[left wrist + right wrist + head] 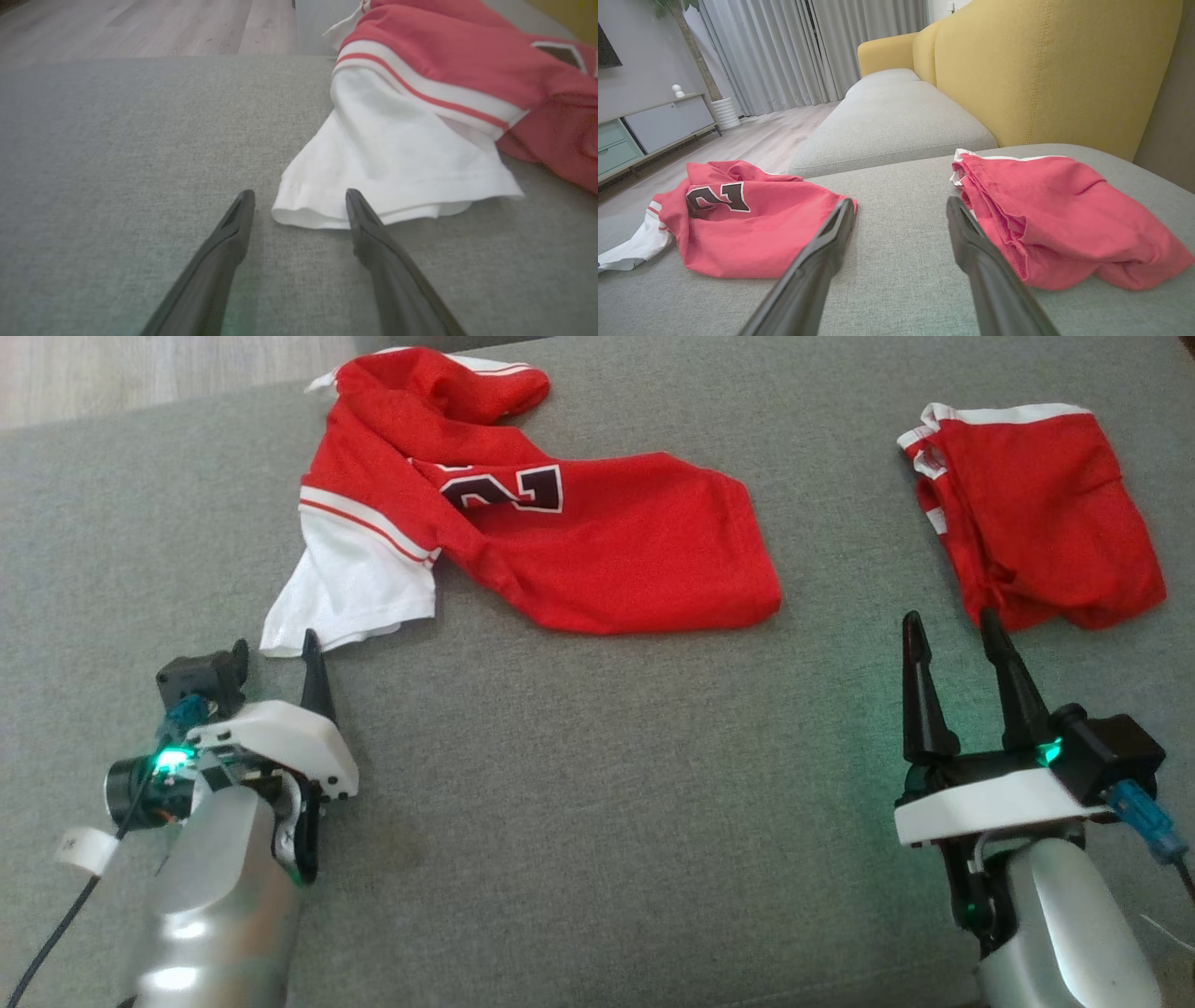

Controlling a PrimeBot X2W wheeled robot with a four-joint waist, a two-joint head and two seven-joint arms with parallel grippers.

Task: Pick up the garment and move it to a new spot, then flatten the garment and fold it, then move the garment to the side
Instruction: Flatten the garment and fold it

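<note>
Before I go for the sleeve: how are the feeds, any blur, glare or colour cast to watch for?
Head view: even light, green indicator glow tinting the couch, glare on the left forearm. Left wrist view: soft overall, white sleeve hem readable, red jersey body blurred. Right wrist view: sharpest, wide-angle stretch at the edges, near fingers soft.

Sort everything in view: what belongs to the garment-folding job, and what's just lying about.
Job:
- crumpled red jersey, its white sleeve at the open left gripper
- open right gripper
- grey cushion, the work surface

Lying about:
- second red garment, loosely folded at the right, probably not the target
- yellow sofa back
- curtains
- sideboard
</note>
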